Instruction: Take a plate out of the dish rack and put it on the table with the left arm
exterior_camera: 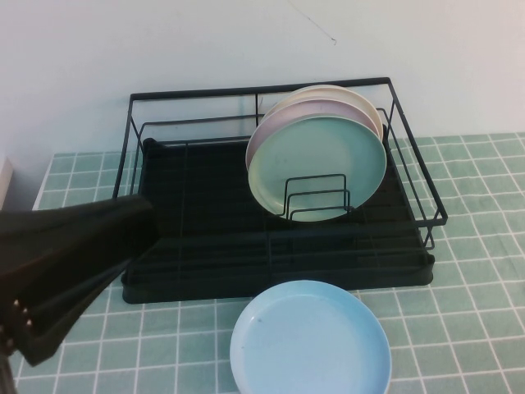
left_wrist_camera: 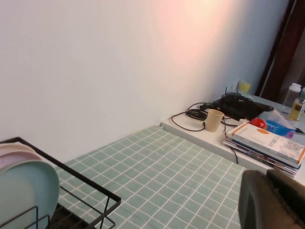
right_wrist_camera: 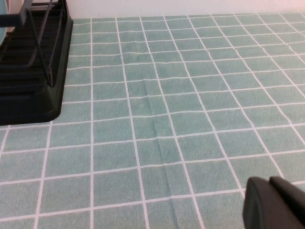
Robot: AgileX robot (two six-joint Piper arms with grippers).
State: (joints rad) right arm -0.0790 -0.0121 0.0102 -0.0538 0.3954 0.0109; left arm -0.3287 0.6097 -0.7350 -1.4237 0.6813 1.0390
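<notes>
High view | plate point(exterior_camera: 310, 341) on table point(exterior_camera: 459, 271) | right of left tool point(exterior_camera: 33, 345)

L arm point(exterior_camera: 66, 271): big matte-black wedge-shaped casing, smooth plastic, slightly glossy on top edge, w/ a couple of small pale screw heads low on its side. L gripper point(left_wrist_camera: 274, 200): only a dark rounded black-grey tip shows, blurry, worn-looking surface. R gripper point(right_wrist_camera: 276, 202): black, rounded block shape, smooth finish, seam down the middle.
</notes>
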